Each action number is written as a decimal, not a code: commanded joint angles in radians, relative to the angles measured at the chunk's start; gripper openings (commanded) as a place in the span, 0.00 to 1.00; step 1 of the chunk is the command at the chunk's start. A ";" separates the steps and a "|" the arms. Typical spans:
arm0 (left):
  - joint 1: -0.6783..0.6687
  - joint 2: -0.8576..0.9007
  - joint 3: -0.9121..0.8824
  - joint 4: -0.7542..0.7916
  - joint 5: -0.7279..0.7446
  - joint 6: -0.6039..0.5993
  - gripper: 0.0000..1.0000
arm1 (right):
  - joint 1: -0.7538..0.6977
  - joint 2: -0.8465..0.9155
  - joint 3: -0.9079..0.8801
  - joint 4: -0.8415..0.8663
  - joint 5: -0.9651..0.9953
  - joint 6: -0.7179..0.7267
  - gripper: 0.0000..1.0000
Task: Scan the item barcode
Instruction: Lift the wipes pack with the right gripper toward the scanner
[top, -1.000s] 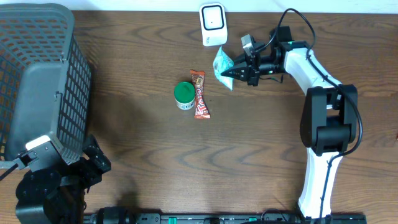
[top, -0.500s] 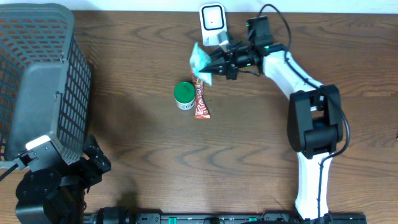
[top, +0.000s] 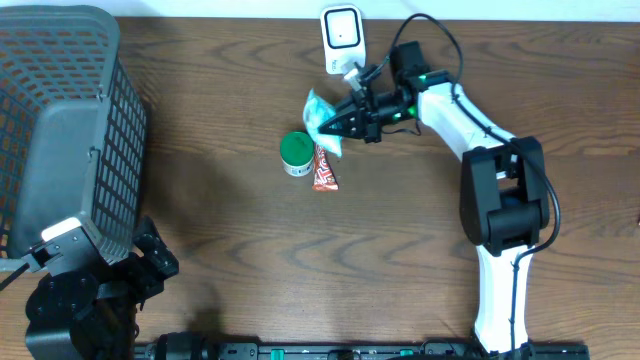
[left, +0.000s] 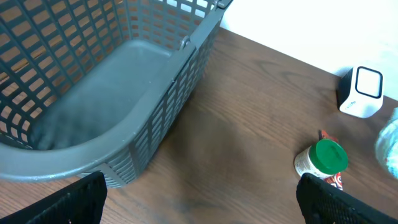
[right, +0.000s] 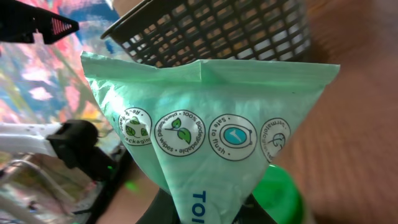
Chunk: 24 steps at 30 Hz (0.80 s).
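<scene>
My right gripper (top: 341, 123) is shut on a light green packet (top: 322, 110) and holds it off the table, below and left of the white barcode scanner (top: 341, 38). In the right wrist view the packet (right: 211, 118) fills the frame, printed round icons facing the camera, with the gripper (right: 211, 214) pinching its lower end. No barcode shows on that face. My left gripper (left: 202, 208) stands open at the near left by the basket, nothing between its black fingertips (left: 78, 199). From there I see the scanner (left: 362, 92) and the packet's edge (left: 389, 146).
A green-lidded jar (top: 296, 152) and a red candy bar (top: 324, 168) lie just below the held packet. A large grey basket (top: 60, 120) fills the table's left side. The jar (left: 323, 158) and basket (left: 93, 93) show in the left wrist view.
My right gripper has swung left with the packet, from the scanner's right side, past its front, to a spot over the jar and candy bar. The left arm stayed still.
</scene>
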 joint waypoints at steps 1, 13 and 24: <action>0.005 -0.003 0.000 -0.002 -0.008 0.001 0.98 | -0.054 -0.016 0.003 -0.002 -0.036 -0.113 0.01; 0.005 -0.003 0.000 -0.002 -0.008 0.001 0.98 | -0.128 -0.016 -0.013 0.005 0.143 -0.293 0.01; 0.005 -0.003 0.000 -0.002 -0.008 0.001 0.98 | -0.090 -0.017 -0.012 0.514 -0.027 -0.310 0.01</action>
